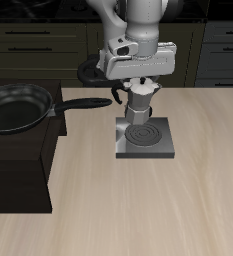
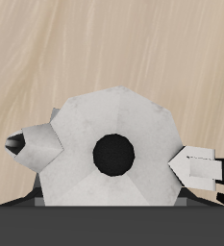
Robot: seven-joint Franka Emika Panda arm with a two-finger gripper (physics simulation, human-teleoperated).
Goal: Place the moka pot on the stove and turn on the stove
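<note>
Silver moka pot (image 1: 140, 99) hangs clamped in our gripper (image 1: 140, 84) — its 2 fingers (image 2: 202, 168) pinch the lid — just above the stove (image 1: 145, 138), near the frying pan (image 1: 18, 107) on the black cabinet (image 1: 18, 165).

silver moka pot (image 1: 140, 98), grey stove (image 1: 145, 140)

moka pot (image 1: 140, 100) above stove's (image 1: 145, 139) back edge

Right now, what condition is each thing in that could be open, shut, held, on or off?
gripper: shut on the moka pot.
moka pot: upright, lid shut, held at the back of the stove; touching it or not, cannot tell.
stove: coil dark.
frying pan: resting on the black cabinet.
</note>
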